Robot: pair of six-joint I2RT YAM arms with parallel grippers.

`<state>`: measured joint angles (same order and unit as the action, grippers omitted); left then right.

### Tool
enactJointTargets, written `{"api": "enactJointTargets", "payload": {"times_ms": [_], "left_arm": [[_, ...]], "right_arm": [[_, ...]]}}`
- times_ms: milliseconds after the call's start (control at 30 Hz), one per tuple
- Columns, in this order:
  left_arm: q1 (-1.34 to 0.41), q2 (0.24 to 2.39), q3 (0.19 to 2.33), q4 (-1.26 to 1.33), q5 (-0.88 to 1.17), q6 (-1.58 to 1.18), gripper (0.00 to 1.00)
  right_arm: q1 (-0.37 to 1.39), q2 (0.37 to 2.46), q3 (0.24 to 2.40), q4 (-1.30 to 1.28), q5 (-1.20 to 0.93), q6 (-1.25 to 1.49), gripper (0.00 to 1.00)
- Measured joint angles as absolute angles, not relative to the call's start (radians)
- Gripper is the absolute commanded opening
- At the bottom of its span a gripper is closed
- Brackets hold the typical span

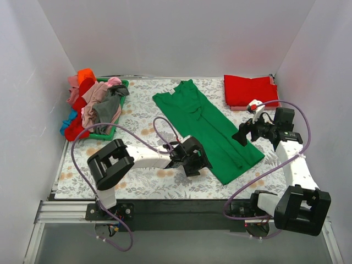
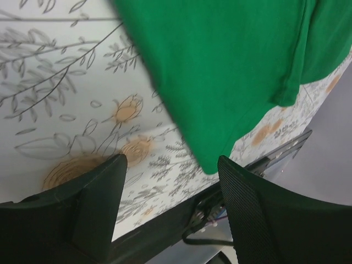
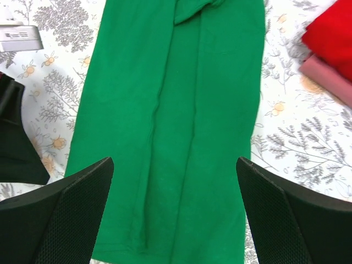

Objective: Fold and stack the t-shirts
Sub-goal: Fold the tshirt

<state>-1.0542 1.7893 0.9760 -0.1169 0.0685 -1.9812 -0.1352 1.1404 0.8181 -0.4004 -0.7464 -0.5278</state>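
Note:
A bright green t-shirt lies folded lengthwise into a long strip, running diagonally across the floral cloth; it also shows in the left wrist view and the right wrist view. My left gripper is open and empty, just left of the strip's near end. My right gripper is open and empty, above the strip's right edge. A folded red t-shirt lies on a folded pink one at the back right. Several more t-shirts are heaped in the basket.
A green plastic basket stands at the back left. The grey-white floral cloth covers the table. The table's black front edge lies close to my left gripper. White walls enclose three sides.

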Motion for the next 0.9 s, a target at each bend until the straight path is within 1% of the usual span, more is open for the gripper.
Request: {"api": "enactJointTargets", "payload": {"times_ms": [133,267,300,333,367,433,600,633,667,800,900], "left_arm": [[-1.055,1.869,1.095,-0.203,0.046,-2.003,0.58],[-1.054,1.917,1.175,-0.285,0.037,-2.012,0.55],[-1.054,1.929,1.194,-0.303,0.037,-2.014,0.53],[-1.054,1.943,1.216,-0.321,0.037,-2.017,0.4],[-1.054,1.96,1.241,-0.339,0.036,-2.02,0.33],[-1.053,2.001,1.284,-0.365,0.034,-2.02,0.26],[-1.04,2.047,1.349,-0.411,0.046,-2.024,0.12],[-1.039,2.048,1.35,-0.416,0.049,-2.024,0.08],[-1.037,2.048,1.349,-0.419,0.05,-2.025,0.0],[-1.037,2.022,1.313,-0.399,0.039,-2.024,0.0],[-1.034,1.922,1.176,-0.376,0.004,-1.996,0.0]], "right_arm": [[-0.175,1.106,0.783,-0.35,-0.78,-0.529,0.98],[-0.196,1.106,0.764,-0.335,-0.8,-0.529,0.98],[-0.197,1.106,0.762,-0.332,-0.805,-0.529,0.99],[-0.197,1.106,0.761,-0.331,-0.809,-0.529,0.98],[-0.199,1.106,0.76,-0.329,-0.813,-0.529,0.99],[-0.2,1.106,0.755,-0.322,-0.82,-0.529,0.98],[-0.206,1.092,0.747,-0.313,-0.838,-0.531,0.98],[-0.207,1.086,0.742,-0.311,-0.842,-0.532,0.98],[-0.208,1.081,0.738,-0.311,-0.843,-0.532,0.98],[-0.21,1.074,0.736,-0.311,-0.85,-0.535,0.98],[-0.212,1.061,0.735,-0.311,-0.857,-0.544,0.99]]}}
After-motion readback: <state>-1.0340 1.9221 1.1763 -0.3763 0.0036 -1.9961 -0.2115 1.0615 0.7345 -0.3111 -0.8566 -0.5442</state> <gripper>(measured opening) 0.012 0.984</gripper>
